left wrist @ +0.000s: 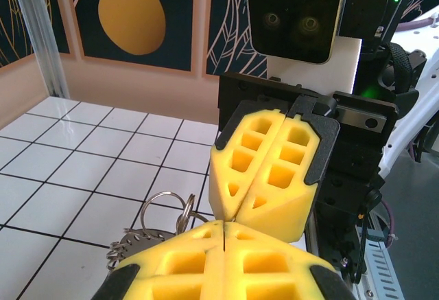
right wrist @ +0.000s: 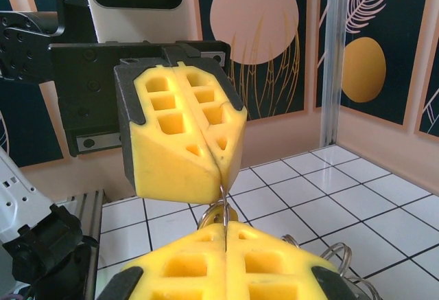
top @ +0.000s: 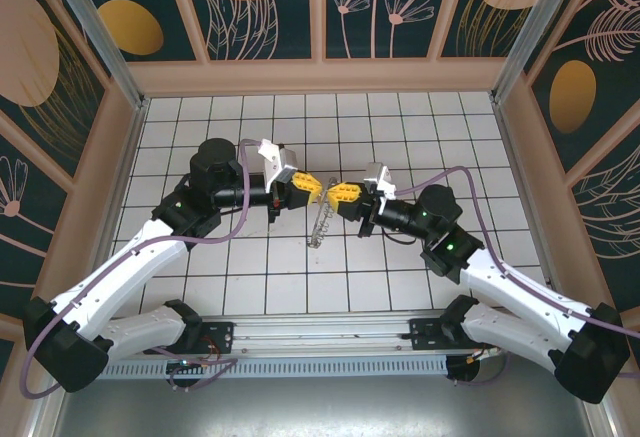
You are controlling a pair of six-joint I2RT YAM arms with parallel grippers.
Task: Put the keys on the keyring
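My two grippers meet tip to tip above the middle of the tiled floor, left gripper [top: 318, 187] and right gripper [top: 338, 193]. In the right wrist view a thin wire of the keyring [right wrist: 223, 197] runs from the seam of my right gripper [right wrist: 225, 226] up into the seam of the left gripper [right wrist: 221, 176]. Both pairs of yellow fingers are pressed together on it. A small brass-tan piece, seemingly the key [right wrist: 235, 215], sits just behind the wire. From the left gripper [left wrist: 225, 223], loops of the keyring [left wrist: 164, 207] and a fringe of small dark pieces [left wrist: 127, 245] hang to the left. That bundle dangles below the tips [top: 321, 222].
Pink walls [top: 320, 75] close the white tiled floor at the back and sides. The metal rail with both arm bases [top: 320, 342] runs along the near edge. Open tiles lie all round the hanging bundle.
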